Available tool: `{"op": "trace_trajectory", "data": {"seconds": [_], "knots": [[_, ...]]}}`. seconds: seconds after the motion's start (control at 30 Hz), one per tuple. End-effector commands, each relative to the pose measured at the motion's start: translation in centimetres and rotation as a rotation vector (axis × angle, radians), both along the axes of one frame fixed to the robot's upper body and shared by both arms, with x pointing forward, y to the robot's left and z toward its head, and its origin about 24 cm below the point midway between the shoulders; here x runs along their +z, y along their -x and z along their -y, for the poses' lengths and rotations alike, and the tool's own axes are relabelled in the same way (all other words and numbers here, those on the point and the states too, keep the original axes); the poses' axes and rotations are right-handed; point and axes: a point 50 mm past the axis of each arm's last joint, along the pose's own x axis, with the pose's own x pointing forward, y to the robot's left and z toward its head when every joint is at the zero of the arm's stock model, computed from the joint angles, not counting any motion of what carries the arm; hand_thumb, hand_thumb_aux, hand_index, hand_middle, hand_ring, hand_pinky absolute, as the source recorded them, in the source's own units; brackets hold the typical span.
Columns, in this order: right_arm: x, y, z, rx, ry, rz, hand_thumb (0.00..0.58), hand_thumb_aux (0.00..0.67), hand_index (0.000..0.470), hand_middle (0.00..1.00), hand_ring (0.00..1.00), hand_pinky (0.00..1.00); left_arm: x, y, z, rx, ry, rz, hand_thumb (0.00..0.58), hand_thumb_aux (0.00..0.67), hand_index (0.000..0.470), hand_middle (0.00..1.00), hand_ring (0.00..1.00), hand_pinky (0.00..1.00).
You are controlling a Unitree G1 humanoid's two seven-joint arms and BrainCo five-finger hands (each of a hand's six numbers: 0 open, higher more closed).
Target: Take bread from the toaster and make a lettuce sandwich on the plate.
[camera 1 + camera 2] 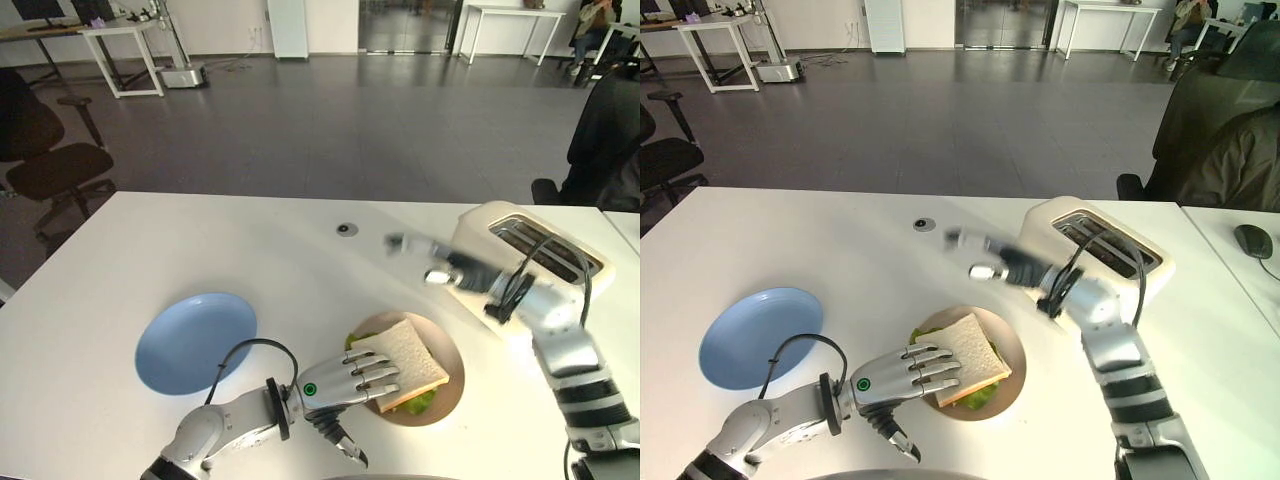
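A sandwich lies on the tan plate point(445, 345) in front of me: a white bread slice point(410, 362) on top, with green lettuce point(424, 403) poking out beneath it. My left hand point(345, 383) is at the plate's left edge, its fingers stretched over the bread's left side and its thumb pointing down, away from the plate. The white toaster point(530, 250) stands at the right, its slots dark. My right hand point(432, 263) hangs above the table just left of the toaster, blurred, fingers spread, holding nothing.
An empty blue plate point(195, 343) sits to the left of the sandwich plate. A small round grommet point(347, 229) is set in the white table further back. A computer mouse point(1252, 240) lies on the neighbouring table at the right.
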Motion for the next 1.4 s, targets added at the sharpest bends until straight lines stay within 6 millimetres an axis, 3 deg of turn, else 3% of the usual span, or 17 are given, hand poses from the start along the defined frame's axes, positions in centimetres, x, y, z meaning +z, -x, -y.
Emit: {"op": "trace_trajectory", "data": {"seconds": [0.03,0.13,0.23,0.27,0.3,0.33,0.37,0.4,0.47,0.57,0.7,0.83,0.97,1.07,1.17,1.3,1.4], "knots": [[-0.2,2.0,2.8,-0.074,-0.008,0.003,0.000,0.000,0.000,0.00,0.00,0.00,-2.5,0.5,-1.7,0.031,-0.172,-0.123,0.000,0.000,0.000,0.00,0.00,0.00],[-1.9,3.9,3.5,-0.027,0.085,-0.051,0.000,0.000,0.000,0.00,0.00,0.00,-0.3,0.2,-0.7,0.030,-0.001,-0.097,0.000,0.000,0.000,0.00,0.00,0.00],[-3.8,6.4,4.6,0.022,0.260,-0.113,0.000,0.000,0.000,0.00,0.00,0.00,4.6,-0.6,-0.2,0.010,0.329,0.001,0.000,0.000,0.000,0.00,0.00,0.00],[-3.8,6.7,5.4,-0.010,0.297,-0.116,0.000,0.000,0.000,0.45,0.45,0.45,5.9,-0.8,-0.8,0.014,0.424,0.019,0.000,0.000,0.000,0.00,0.00,0.00],[-3.6,6.8,6.2,-0.041,0.319,-0.117,0.000,0.000,0.000,1.00,1.00,1.00,7.0,-1.0,-1.8,0.033,0.505,0.041,0.000,0.000,0.000,0.01,0.01,0.01],[-3.4,6.8,6.8,-0.061,0.336,-0.118,0.187,0.118,0.083,1.00,1.00,1.00,7.9,-1.2,-2.9,0.060,0.559,0.060,0.278,0.187,0.131,0.78,0.78,0.78],[-3.4,7.0,7.2,-0.068,0.361,-0.127,0.580,0.652,0.457,1.00,1.00,1.00,8.7,-1.4,-4.2,0.090,0.594,0.077,0.568,0.573,0.402,1.00,1.00,1.00],[-3.7,7.4,7.5,-0.063,0.392,-0.149,0.580,0.670,0.470,1.00,1.00,1.00,9.2,-1.5,-5.4,0.118,0.597,0.086,0.580,0.670,0.470,1.00,1.00,1.00],[-4.8,8.3,8.1,-0.037,0.465,-0.237,0.580,0.670,0.470,1.00,1.00,1.00,8.8,-1.3,-7.1,0.159,0.507,0.059,0.580,0.670,0.470,1.00,1.00,1.00],[-7.1,9.7,8.9,0.015,0.569,-0.411,0.580,0.670,0.470,1.00,1.00,1.00,5.8,0.0,-7.7,0.152,0.276,-0.124,0.580,0.670,0.470,1.00,1.00,1.00],[-9.9,11.6,8.2,0.138,0.665,-0.612,0.580,0.670,0.470,1.00,1.00,1.00,1.6,2.9,-6.0,0.058,0.096,-0.440,0.580,0.670,0.470,1.00,1.00,1.00],[-13.1,12.9,7.5,0.243,0.775,-0.762,0.580,0.670,0.470,1.00,1.00,1.00,-0.4,4.1,-3.1,-0.027,-0.002,-0.539,0.580,0.670,0.470,1.00,1.00,1.00],[-16.7,11.6,4.7,0.289,0.728,-0.781,0.580,0.670,0.470,1.00,1.00,1.00,-2.2,0.0,-1.6,0.162,0.024,-0.417,0.580,0.670,0.470,1.00,1.00,1.00],[-19.6,7.6,2.9,0.149,0.652,-0.768,0.580,0.670,0.470,0.99,0.99,0.99,-3.2,-3.8,-1.6,0.354,0.105,-0.341,0.580,0.670,0.470,1.00,1.00,1.00],[-21.3,3.8,1.6,-0.055,0.562,-0.738,0.580,0.670,0.470,0.99,0.99,0.99,-3.8,-7.2,-1.9,0.457,0.070,-0.236,0.580,0.670,0.470,1.00,1.00,1.00],[-20.0,0.8,-1.1,-0.117,0.437,-0.564,0.580,0.670,0.470,0.90,0.90,0.90,-2.2,-11.5,-2.8,0.538,0.080,-0.069,0.580,0.670,0.470,1.00,1.00,1.00],[-18.6,0.0,-1.5,-0.129,0.372,-0.453,0.580,0.670,0.470,0.91,0.91,0.91,-1.5,-11.5,-3.0,0.529,0.109,-0.026,0.580,0.670,0.470,1.00,1.00,1.00]]}}
